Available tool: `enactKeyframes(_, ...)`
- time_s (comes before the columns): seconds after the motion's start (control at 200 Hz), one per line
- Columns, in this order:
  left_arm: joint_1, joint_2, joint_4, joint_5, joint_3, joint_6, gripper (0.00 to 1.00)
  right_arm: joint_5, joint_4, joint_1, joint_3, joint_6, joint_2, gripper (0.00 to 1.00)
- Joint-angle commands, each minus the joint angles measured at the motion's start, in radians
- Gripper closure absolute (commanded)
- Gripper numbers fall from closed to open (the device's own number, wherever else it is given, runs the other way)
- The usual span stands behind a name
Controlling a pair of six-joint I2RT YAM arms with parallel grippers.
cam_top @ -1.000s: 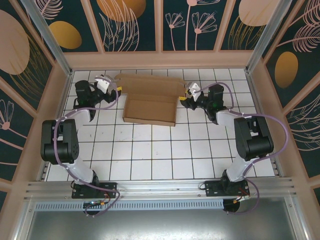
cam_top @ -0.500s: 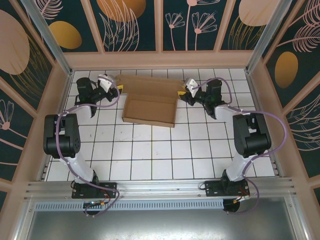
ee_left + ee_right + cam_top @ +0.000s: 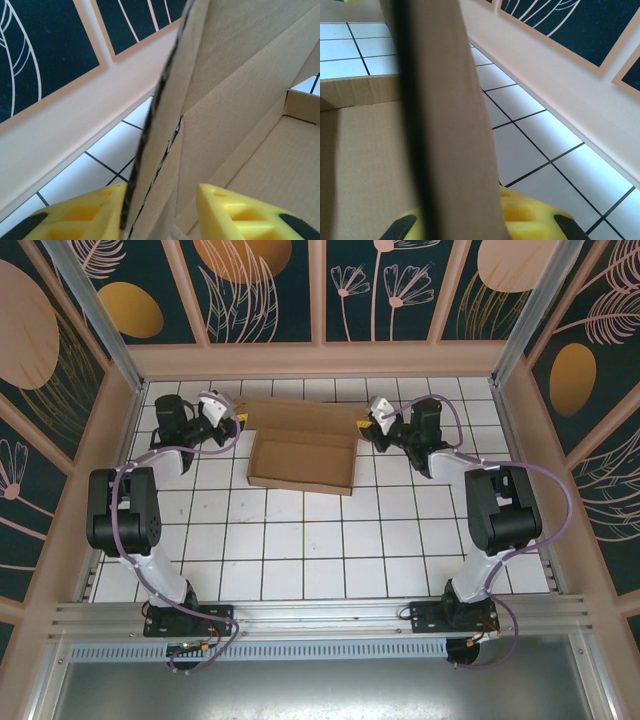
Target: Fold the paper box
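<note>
The paper box [image 3: 300, 455] is brown corrugated cardboard, lying as an open tray at the far middle of the table, its back panel toward the far wall. My left gripper [image 3: 232, 418] is at the box's back left corner. In the left wrist view its yellow fingers [image 3: 90, 212] straddle an upright cardboard wall [image 3: 165, 150]; one finger touches the wall's edge and a gap shows beside the other. My right gripper [image 3: 366, 423] is at the back right corner. Seen from the right wrist, the gripper [image 3: 465, 220] is shut on an upright flap [image 3: 450, 125].
Peach-coloured walls [image 3: 320, 358] fence the white tiled table [image 3: 300, 550] closely at the back and both sides. The far wall runs a tile or so behind both grippers. Open tiles lie between the box and the arm bases [image 3: 190, 620].
Both grippers have stayed at the box's back corners and their jaws have narrowed; the right one has closed onto the flap. The box has barely moved.
</note>
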Motion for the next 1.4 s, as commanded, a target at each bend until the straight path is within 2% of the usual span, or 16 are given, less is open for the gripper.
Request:
enactKeyframes(0.0,-0.006,0.032,-0.013,0.036,0.018,-0.02,0.63,0.018,-0.028,0.008,0.019,-0.008,0.001,0.89)
enactKeyframes(0.185,-0.012,0.025,-0.035,0.026,0.026,-0.011,0.94,0.07,-0.064,0.006,0.032,-0.011,0.0,1.0)
enactKeyframes(0.27,-0.015,0.015,-0.018,0.005,0.004,-0.015,1.0,0.118,-0.066,0.007,0.037,0.001,0.008,1.0)
enactKeyframes(0.49,-0.055,-0.008,0.019,-0.095,-0.031,-0.075,1.0,0.227,-0.053,0.04,0.055,0.106,0.02,1.0)
enactKeyframes(0.621,-0.098,-0.037,0.039,-0.183,-0.027,-0.148,1.0,0.368,0.006,0.095,0.052,0.236,0.024,1.0)
enactKeyframes(0.676,-0.115,-0.051,0.052,-0.218,-0.02,-0.205,0.98,0.476,0.011,0.125,0.065,0.304,0.031,1.0)
enactKeyframes(0.766,-0.138,-0.061,0.049,-0.297,0.005,-0.347,0.98,0.583,-0.028,0.162,0.099,0.36,0.046,1.0)
enactKeyframes(0.891,-0.183,-0.099,0.042,-0.466,-0.02,-0.532,0.98,0.706,-0.056,0.2,0.127,0.49,0.056,1.0)
enactKeyframes(0.966,-0.201,-0.12,0.053,-0.561,-0.071,-0.663,0.97,0.843,-0.05,0.22,0.124,0.607,0.053,1.0)
enactKeyframes(1.016,-0.211,-0.13,0.06,-0.627,-0.1,-0.76,0.97,0.877,-0.036,0.227,0.111,0.695,0.046,1.0)
enactKeyframes(1.091,-0.225,-0.138,0.067,-0.662,-0.138,-0.87,0.97,0.879,0.021,0.231,0.078,0.846,0.041,1.0)
enactKeyframes(1.241,-0.276,-0.174,0.152,-0.71,-0.232,-0.955,0.95,1.031,0.047,0.283,0.068,1.029,0.046,1.0)
enactKeyframes(1.396,-0.322,-0.217,0.246,-0.784,-0.313,-1.042,0.95,1.094,0.26,0.339,-0.047,1.019,0.003,1.0)
